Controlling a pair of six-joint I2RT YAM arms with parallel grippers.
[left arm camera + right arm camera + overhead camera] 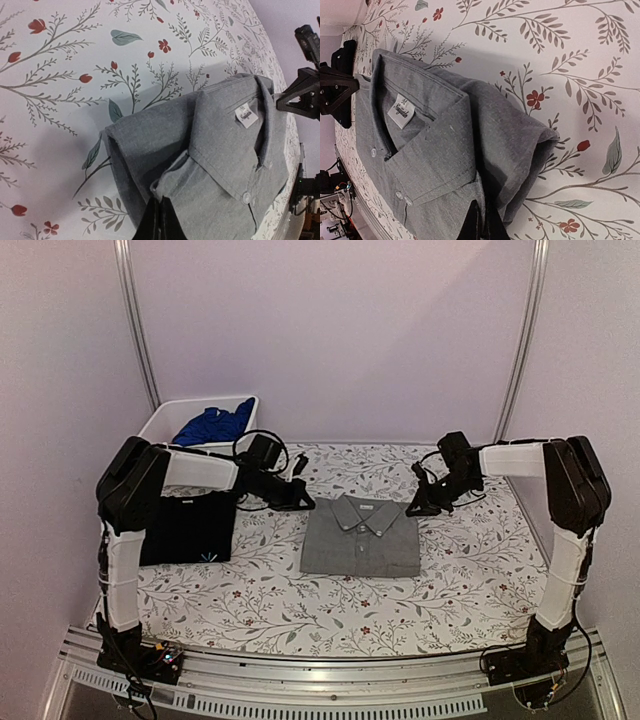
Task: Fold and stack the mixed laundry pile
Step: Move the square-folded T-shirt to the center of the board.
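Floral tbl (460, 580) is spread across the frame. Grey shirt (360, 540) is laid folded at ctr, black T-shirt (190, 528) folded at ctr-left. White bin (165, 420), upper left, is filled w/ blue garment (215, 425). L gripper (303, 502) is closed at the grey shirt's upper-left corner, R gripper (415, 508) closed at its upper-right. Whether cloth is pinched can't be told.

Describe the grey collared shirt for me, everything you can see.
The grey collared button shirt, woven-looking cloth, lies folded into a rectangle, front up, buttoned, collar toward the far side, white label inside the neck. It rests on the floral tablecloth, mid-table. The shut left end effector and right end effector sit at its shoulders; whether they pinch cloth is unclear.
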